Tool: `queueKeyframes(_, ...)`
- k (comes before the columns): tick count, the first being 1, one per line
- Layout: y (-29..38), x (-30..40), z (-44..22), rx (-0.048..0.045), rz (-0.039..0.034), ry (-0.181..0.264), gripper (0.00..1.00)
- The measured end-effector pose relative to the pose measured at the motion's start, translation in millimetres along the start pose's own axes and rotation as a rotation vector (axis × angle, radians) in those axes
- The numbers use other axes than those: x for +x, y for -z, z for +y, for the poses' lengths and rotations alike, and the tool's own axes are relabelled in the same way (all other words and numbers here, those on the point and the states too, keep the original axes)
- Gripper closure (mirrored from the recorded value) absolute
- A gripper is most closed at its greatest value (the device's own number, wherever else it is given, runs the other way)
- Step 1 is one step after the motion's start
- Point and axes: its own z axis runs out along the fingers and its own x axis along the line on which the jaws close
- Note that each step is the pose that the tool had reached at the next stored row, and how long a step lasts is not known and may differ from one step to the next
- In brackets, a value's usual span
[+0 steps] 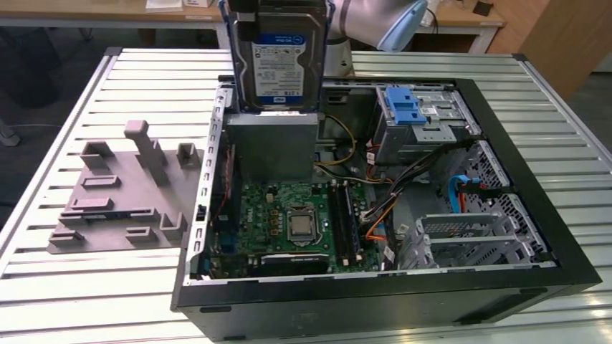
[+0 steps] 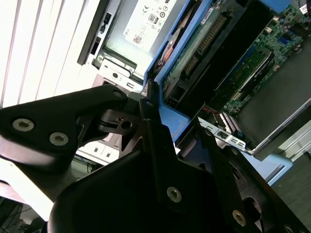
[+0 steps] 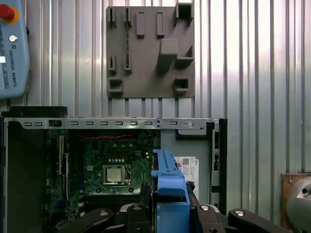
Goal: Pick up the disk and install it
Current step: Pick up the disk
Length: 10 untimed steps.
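Note:
The disk point(image 1: 277, 61) is a silver drive with a blue-and-white label and a blue bracket. It hangs upright over the back left of the open computer case point(image 1: 383, 287), its lower edge just above the grey metal box point(image 1: 272, 147). My gripper point(image 1: 279, 11) is shut on its top end. In the second wrist view the black fingers point(image 2: 150, 131) clamp the blue bracket point(image 2: 170, 114), and the disk's circuit-board side point(image 2: 204, 48) shows. In the first wrist view the gripper point(image 3: 170, 211) holds the blue-edged disk point(image 3: 167, 177) above the case interior.
A drive cage with a blue ribbed latch point(image 1: 406, 107) sits at the case's back right. The motherboard point(image 1: 287, 222) lies in the case floor among cables. A grey fixture plate point(image 1: 120, 193) with raised blocks lies on the slatted table point(image 1: 57, 287), at the exterior view's left.

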Motion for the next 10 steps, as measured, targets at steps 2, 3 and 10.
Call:
queueKeyframes(2, 0.1, 1.4, -0.6, -0.0001, 0.0000, -0.001, 0.64)
queueKeyframes(3, 0.1, 2.2, -0.7, -0.0001, 0.0000, -0.001, 0.64)
queueKeyframes(10, 0.4, 8.3, -1.0, -0.0001, 0.0000, -0.003, 0.64)
